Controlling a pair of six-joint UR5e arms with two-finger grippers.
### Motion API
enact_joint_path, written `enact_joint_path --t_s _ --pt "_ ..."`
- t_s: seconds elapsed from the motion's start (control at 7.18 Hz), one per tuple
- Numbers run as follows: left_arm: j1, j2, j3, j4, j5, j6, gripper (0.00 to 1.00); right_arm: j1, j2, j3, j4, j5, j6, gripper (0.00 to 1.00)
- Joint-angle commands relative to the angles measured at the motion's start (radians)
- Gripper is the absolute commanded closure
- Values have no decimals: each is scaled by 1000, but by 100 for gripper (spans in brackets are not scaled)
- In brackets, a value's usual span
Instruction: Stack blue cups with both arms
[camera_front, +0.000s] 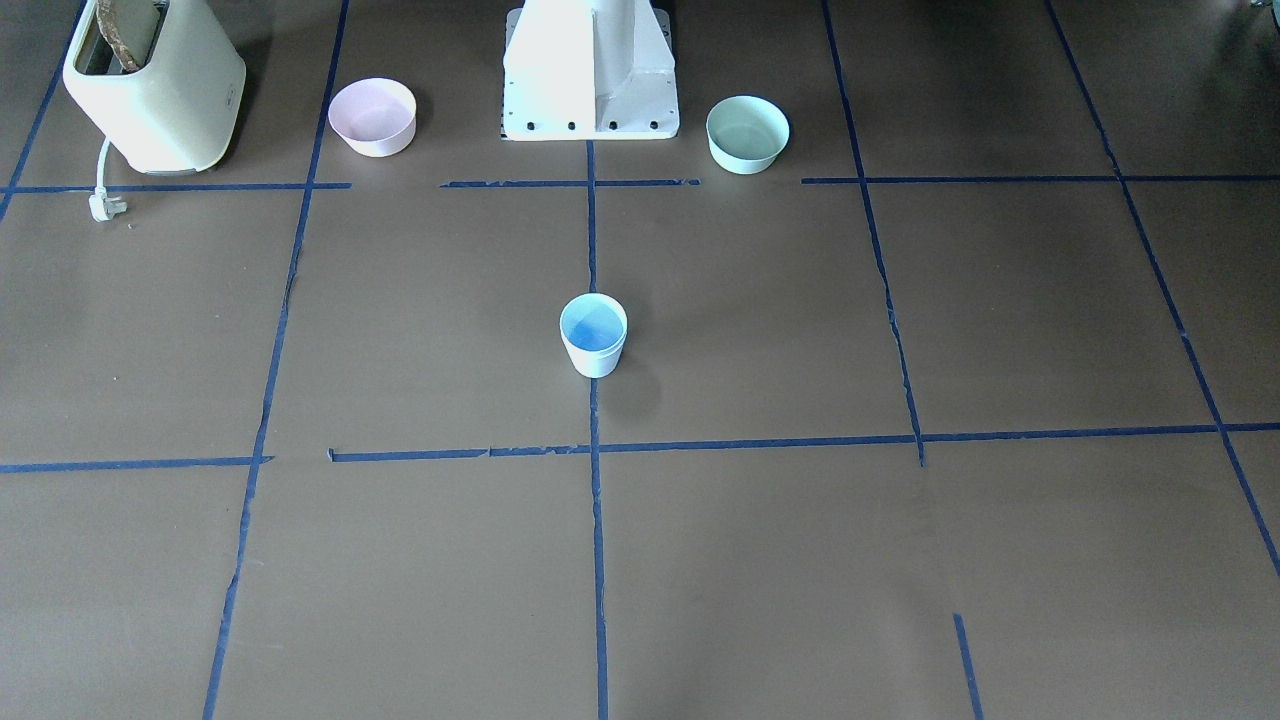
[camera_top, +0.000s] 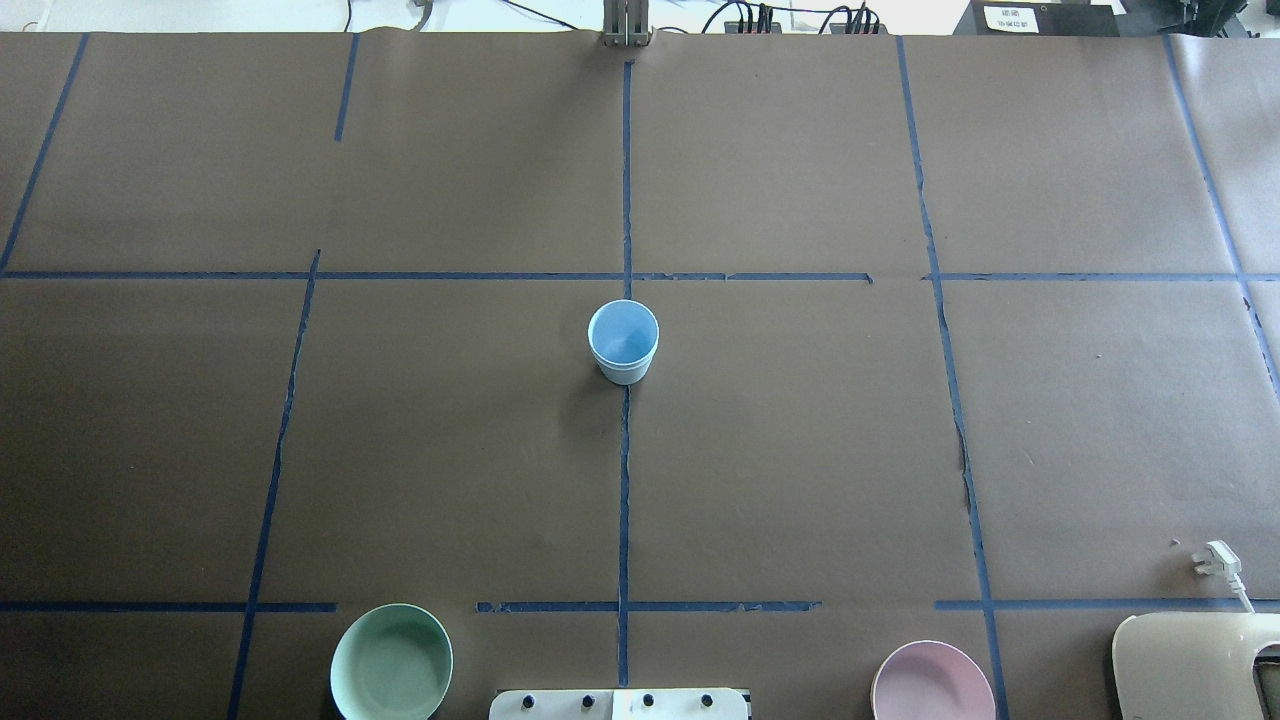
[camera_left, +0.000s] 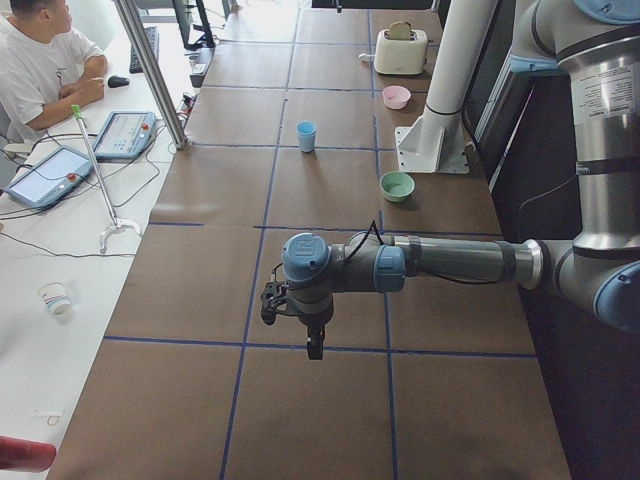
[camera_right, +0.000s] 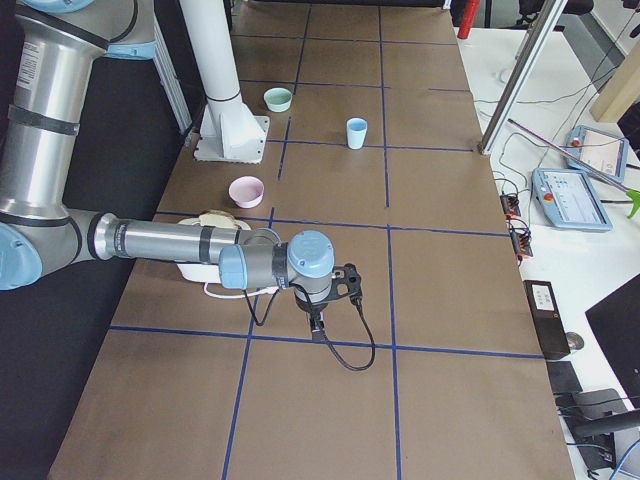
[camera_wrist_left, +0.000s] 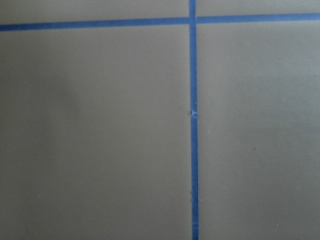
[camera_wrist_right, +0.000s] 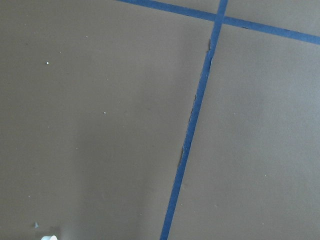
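Blue cup (camera_front: 593, 335) is standing upright on the worktop (camera_front: 900, 560), straight out in front of the pedestal base (camera_front: 590, 70), on the centre tape line. Only one outline is showing. A doubled rim hints that a second cup is nesting inside, but I can't confirm it. Left gripper (camera_left: 314, 348) and right gripper (camera_right: 316, 328) are hanging well out to either side of the base, nowhere near the cup. Spread or pressed together: cannot tell. My read: the stack is looking done. Finishing well means keeping both arms wide and checking the nest is sitting level.

Pale blue cups (camera_top: 623, 342) stand nested upright on the centre tape line (camera_top: 624, 480).
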Motion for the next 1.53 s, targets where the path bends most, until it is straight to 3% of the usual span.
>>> enact_joint_path --t_s 0.0,1.39 --pt "0 5 5 -2 -1 2 0 10 -5 -6 3 -3 3 0" --pt "6 9 11 0 -1 2 0 7 2 -28 9 5 0 0"
